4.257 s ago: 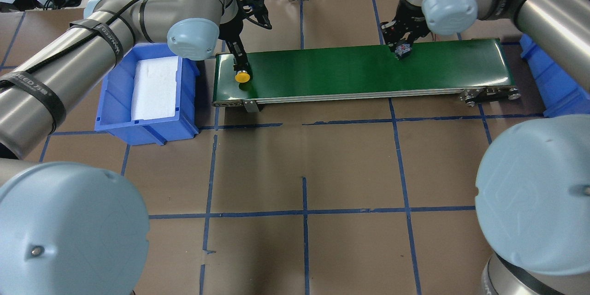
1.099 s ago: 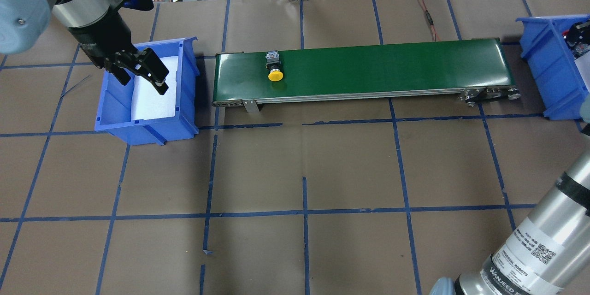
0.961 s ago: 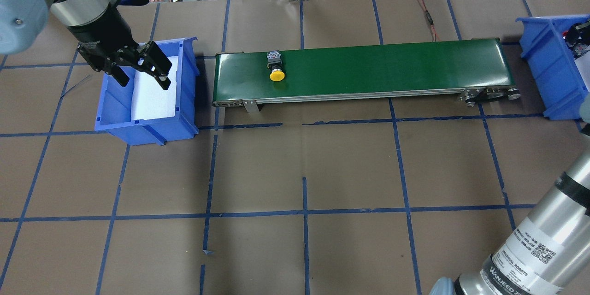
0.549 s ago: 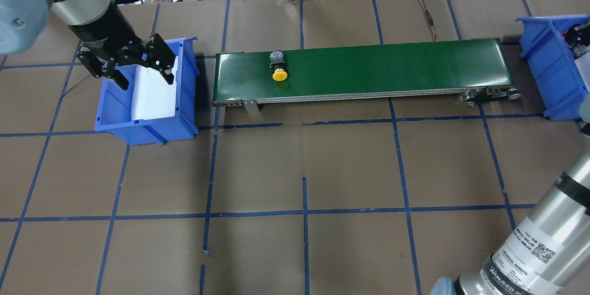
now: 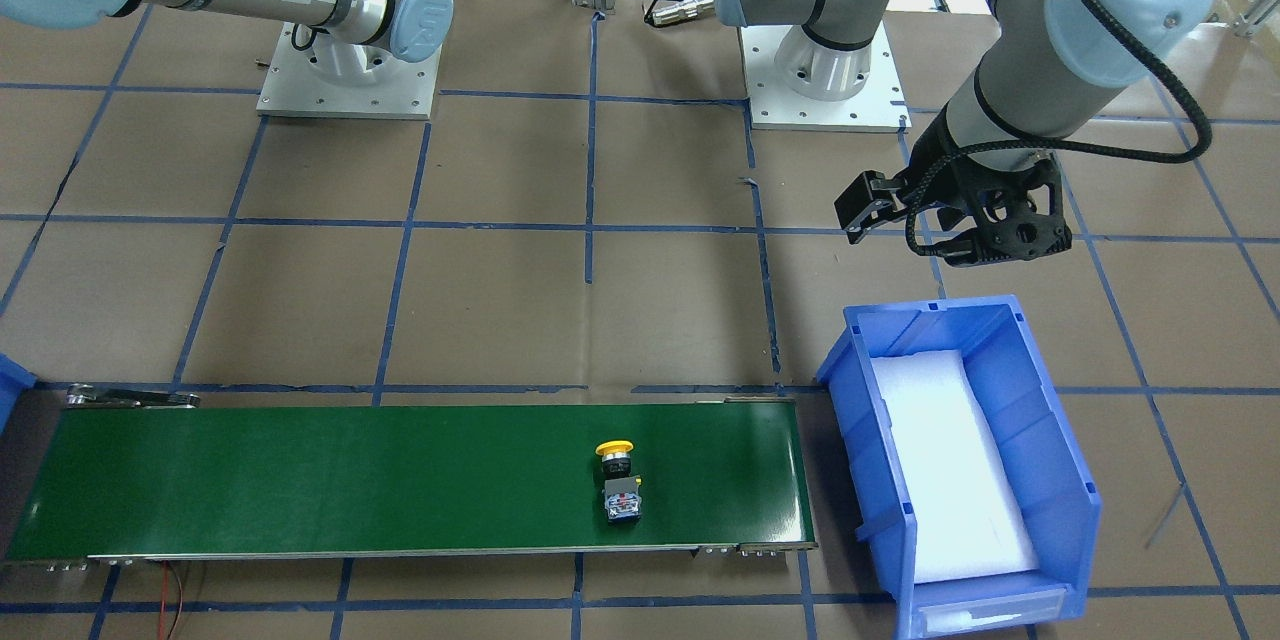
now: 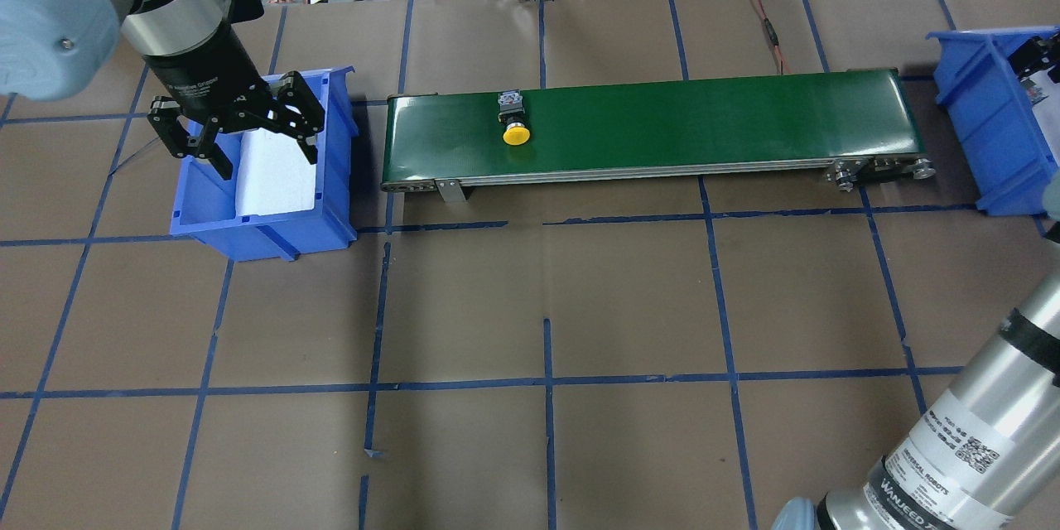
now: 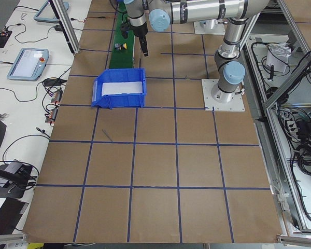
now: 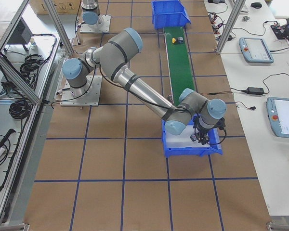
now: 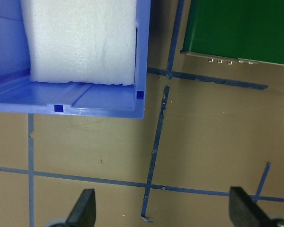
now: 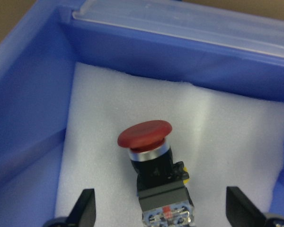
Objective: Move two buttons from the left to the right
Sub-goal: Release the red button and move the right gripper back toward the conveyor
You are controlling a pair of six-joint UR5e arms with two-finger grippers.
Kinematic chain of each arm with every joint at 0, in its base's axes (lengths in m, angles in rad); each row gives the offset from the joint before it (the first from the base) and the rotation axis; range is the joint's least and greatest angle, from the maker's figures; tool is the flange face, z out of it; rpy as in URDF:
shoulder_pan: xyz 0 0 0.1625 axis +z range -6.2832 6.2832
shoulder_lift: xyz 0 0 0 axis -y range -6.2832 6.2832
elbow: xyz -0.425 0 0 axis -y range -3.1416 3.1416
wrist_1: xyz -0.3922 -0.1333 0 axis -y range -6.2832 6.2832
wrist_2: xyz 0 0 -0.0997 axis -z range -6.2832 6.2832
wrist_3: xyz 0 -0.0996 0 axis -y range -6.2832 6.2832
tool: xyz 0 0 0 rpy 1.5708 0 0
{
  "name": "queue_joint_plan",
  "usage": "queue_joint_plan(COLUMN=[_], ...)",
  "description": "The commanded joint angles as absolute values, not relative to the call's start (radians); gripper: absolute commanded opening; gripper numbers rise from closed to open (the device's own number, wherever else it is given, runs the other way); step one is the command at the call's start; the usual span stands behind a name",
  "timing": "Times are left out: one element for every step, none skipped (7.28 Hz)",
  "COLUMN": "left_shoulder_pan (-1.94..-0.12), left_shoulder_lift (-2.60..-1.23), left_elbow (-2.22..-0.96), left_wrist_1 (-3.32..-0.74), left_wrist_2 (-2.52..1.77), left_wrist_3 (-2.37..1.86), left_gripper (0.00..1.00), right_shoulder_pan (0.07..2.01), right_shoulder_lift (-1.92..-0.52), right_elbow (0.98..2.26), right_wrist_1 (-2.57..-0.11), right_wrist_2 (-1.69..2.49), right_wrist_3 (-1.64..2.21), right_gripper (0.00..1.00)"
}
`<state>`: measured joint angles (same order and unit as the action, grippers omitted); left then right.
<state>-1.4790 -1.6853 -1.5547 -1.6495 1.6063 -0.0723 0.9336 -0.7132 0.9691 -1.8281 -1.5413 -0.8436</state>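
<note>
— Grippers first: how does the left gripper (image 6: 265, 159) stand?
— Upper left of the overhead view, jaws spread wide, holding nothing. It hangs beside the blue bin (image 6: 335, 219) with its white foam (image 6: 277, 178).
— Yellow button (image 6: 515, 132)?
— On its side on the green belt (image 6: 704, 120), left of the belt's middle.
— Far right?
— The right gripper (image 10: 163, 210) is wide open inside the other blue bin (image 6: 973, 112). The red button (image 10: 145, 134) lies on the foam pad (image 10: 217, 137) between the fingers, clear of both.
</note>
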Motion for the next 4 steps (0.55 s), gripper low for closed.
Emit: queue_joint_plan(left_shoulder_pan=[-1.474,-1.476,-1.479,-1.477], left_shoulder_lift=[-1.698,-1.698,-1.694,-1.690], left_elbow=[-1.552,-1.551,-1.552,-1.551], left_wrist_1=[-1.667,-1.666,-1.666,-1.666], left_wrist_2=[1.622,1.621,1.626,1.626], left_wrist_3=[-0.071,-0.075,-0.075,-0.077], left_gripper=[1.00,1.00,1.00,1.00], right_shoulder_pan=[0.933,0.939,0.940,0.960], right_shoulder_lift=[-0.776,-0.831,-0.874,-0.905], right_elbow=[0.953,0.956,0.957,0.956], right_wrist_1=[-1.771,-1.750,-1.750,-1.752], right_wrist_2=[-1.529,-1.513,-1.482,-1.459], right_wrist_3=[-0.844,-0.845,-0.850,-0.850], right_gripper=[0.99,0.99,1.00,1.00])
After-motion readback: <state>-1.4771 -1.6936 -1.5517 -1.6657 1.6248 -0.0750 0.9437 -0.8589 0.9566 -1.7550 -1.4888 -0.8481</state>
